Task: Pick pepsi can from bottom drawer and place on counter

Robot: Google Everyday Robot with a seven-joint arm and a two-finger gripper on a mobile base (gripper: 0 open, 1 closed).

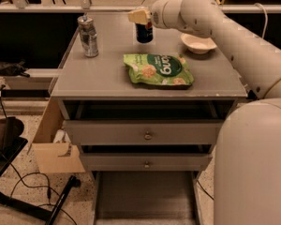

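Observation:
The pepsi can (144,33), dark blue, is upright at the back middle of the counter (107,74). My gripper (141,18) is right at the can's top and hides it. I cannot tell whether the can rests on the counter or hangs just above it. The bottom drawer (145,196) is pulled out at the bottom of the view, and its dark floor shows nothing on it.
A silver-grey can (88,35) stands at the counter's back left. A green snack bag (159,70) lies in the middle, and a white bowl (198,43) sits at the back right. Two knobbed drawers (147,135) stand slightly open. A cardboard box (54,146) is on the floor to the left.

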